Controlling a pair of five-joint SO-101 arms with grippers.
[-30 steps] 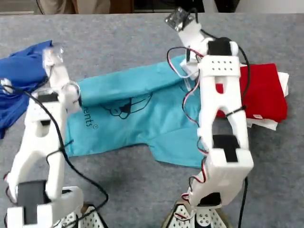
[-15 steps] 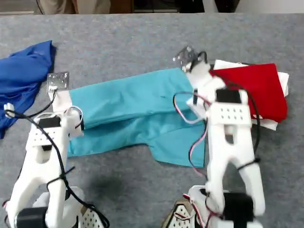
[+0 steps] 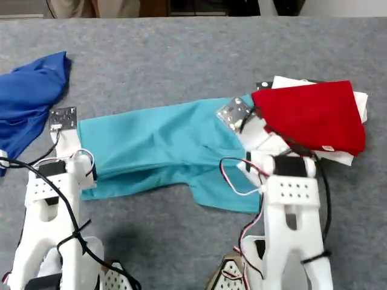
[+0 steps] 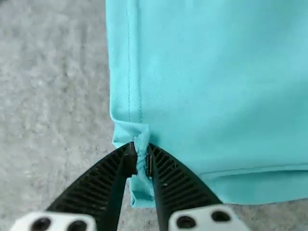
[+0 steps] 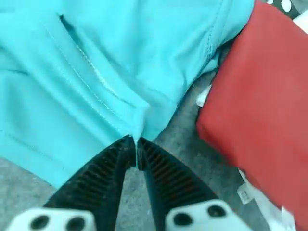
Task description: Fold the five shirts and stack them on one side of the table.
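The two arms rise from the near edge of the table (image 3: pixel 181 54), the left arm (image 3: pixel 51 211) toward the near left corner and the right arm (image 3: pixel 293 205) toward the near right. Both bend forward over the grey surface, and each meets the same garment.

The left gripper (image 4: pixel 138 149) has its jaws pinched on the teal shirt (image 3: pixel 157 145), and a small bunch of the cloth is squeezed between the ribbed black fingers (image 4: pixel 168 178). The pinch sits at the corner of a stitched hem, at the end of the shirt nearer the table's left edge. The right gripper (image 5: pixel 133 142) has its jaws pressed together on a gathered fold of the same shirt, at the end nearer the right edge.

The teal shirt lies across the middle of the table, stretched between the two grippers. It is doubled lengthwise, so that an upper layer covers most of a lower one. One flap of the lower layer reaches out toward the near edge, just to the left of the right arm.

Just beyond the right gripper, toward the right edge, a folded red shirt (image 3: pixel 308 115) lies on top of a folded white shirt (image 3: pixel 341 158), whose edges show beneath it. A dark dotted cloth (image 3: pixel 263 86) peeks out at the stack's far left corner. The teal shirt's end is just beside this stack.

Against the left edge, well apart from the stack, a blue shirt (image 3: pixel 30 96) lies crumpled and unfolded.
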